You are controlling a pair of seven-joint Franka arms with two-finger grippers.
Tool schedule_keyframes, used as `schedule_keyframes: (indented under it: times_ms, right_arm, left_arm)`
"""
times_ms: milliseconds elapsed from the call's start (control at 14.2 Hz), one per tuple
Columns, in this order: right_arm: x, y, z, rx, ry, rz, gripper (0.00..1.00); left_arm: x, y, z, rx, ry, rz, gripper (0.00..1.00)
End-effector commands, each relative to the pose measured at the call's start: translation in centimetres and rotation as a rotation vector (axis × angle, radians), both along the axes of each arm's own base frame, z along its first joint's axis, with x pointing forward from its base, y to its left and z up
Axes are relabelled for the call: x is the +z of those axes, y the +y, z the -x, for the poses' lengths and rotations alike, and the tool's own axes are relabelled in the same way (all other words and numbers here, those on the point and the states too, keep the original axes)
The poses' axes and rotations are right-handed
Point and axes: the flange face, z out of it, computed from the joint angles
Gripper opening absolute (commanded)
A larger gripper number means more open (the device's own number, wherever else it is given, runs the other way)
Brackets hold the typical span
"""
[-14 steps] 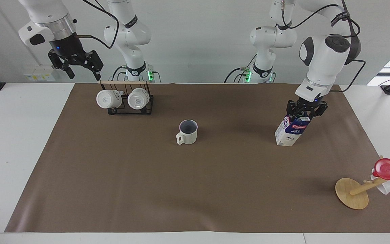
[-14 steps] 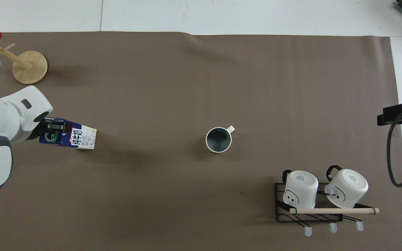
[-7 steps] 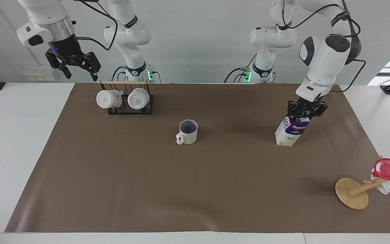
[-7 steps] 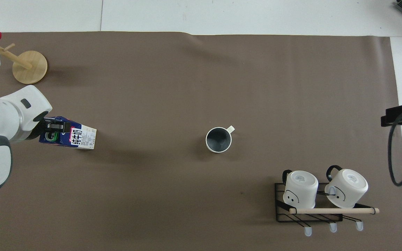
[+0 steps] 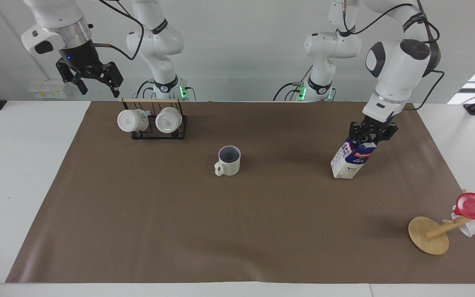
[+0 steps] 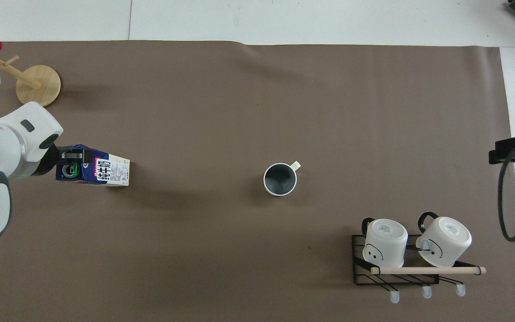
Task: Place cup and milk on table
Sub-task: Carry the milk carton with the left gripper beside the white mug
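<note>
Cup (image 5: pixel 229 160) stood upright mid-mat, placement judged complete. Left gripper (image 5: pixel 372 135) clamped top of milk carton (image 5: pixel 352 159), carton tilted over mat toward left arm's end; setting down remained. Right gripper (image 5: pixel 91 77) waited open, clear of mug rack (image 5: pixel 155 120). Table (image 5: pixel 19 173) offered ample bare mat around carton.

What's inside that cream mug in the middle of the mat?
Nothing shows inside the cup: only its dark grey inner wall and bottom. No part of the inside is covered in the overhead view.
</note>
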Motion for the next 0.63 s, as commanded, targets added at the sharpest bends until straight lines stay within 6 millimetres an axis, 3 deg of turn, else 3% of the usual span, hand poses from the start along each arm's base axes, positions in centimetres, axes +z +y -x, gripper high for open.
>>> schedule_keyframes:
  times_ms: [0,281,561]
  right_arm:
    - [0.0,-0.1,0.7,-0.017,0.004,-0.008,1.0]
    - [0.0,-0.1,0.7,-0.017,0.004,-0.008,1.0]
    - [0.0,-0.1,0.7,-0.017,0.004,-0.008,1.0]
  left_arm:
    - [1.4,-4.7,0.4,0.072,0.016,0.03,0.61]
    - [3.8,-13.6,1.8,0.165,0.026,0.057,0.61]
    - [5.0,-19.4,2.4,0.203,0.038,0.067,0.61]
